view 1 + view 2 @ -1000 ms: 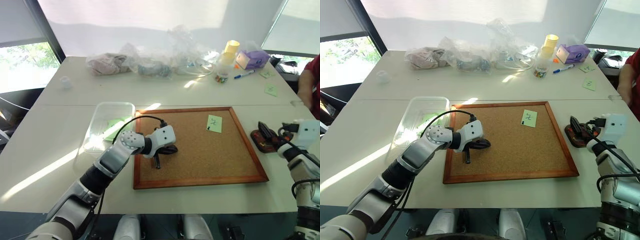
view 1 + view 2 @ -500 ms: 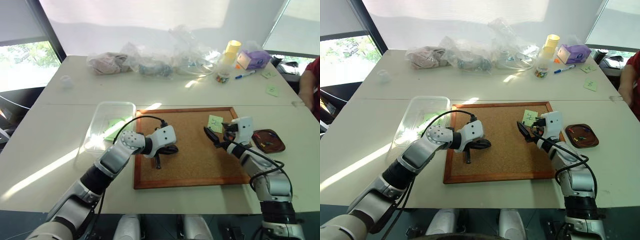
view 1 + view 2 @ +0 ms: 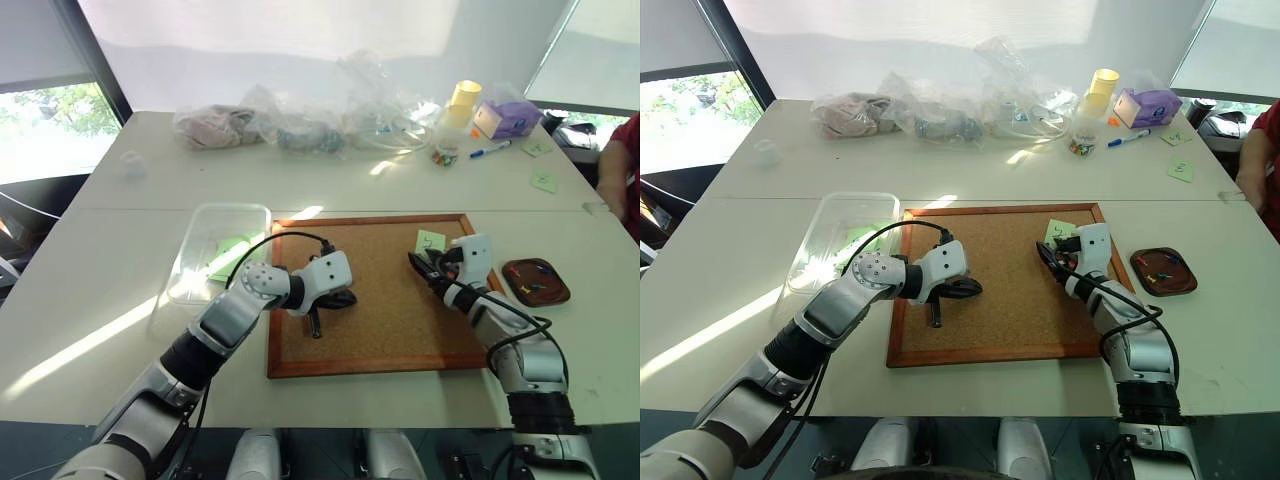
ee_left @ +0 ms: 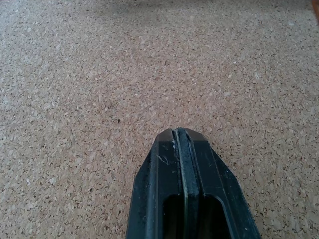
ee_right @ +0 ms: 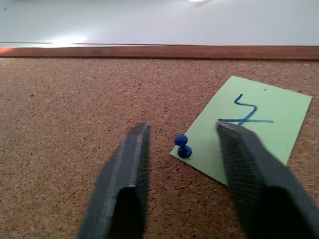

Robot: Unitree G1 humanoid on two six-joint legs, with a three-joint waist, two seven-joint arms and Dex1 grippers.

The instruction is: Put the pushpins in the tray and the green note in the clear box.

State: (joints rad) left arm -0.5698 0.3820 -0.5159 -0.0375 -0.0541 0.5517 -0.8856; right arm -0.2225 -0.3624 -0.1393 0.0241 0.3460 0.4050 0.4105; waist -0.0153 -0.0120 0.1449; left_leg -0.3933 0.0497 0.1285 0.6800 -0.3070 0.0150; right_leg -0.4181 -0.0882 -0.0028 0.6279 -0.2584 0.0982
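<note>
right gripper (image 5: 182, 164) has its fingers apart straddling the blue pushpin (image 5: 182, 146) that pins the green note (image 5: 251, 130)'s corner, stem upright, while the left gripper (image 4: 182, 144) sits pinched together.

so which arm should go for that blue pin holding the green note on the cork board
The right. Its gripper already has its fingers open on either side of the blue pushpin at the corner of the green note. The left gripper is shut, resting on bare cork board away from the note.
</note>
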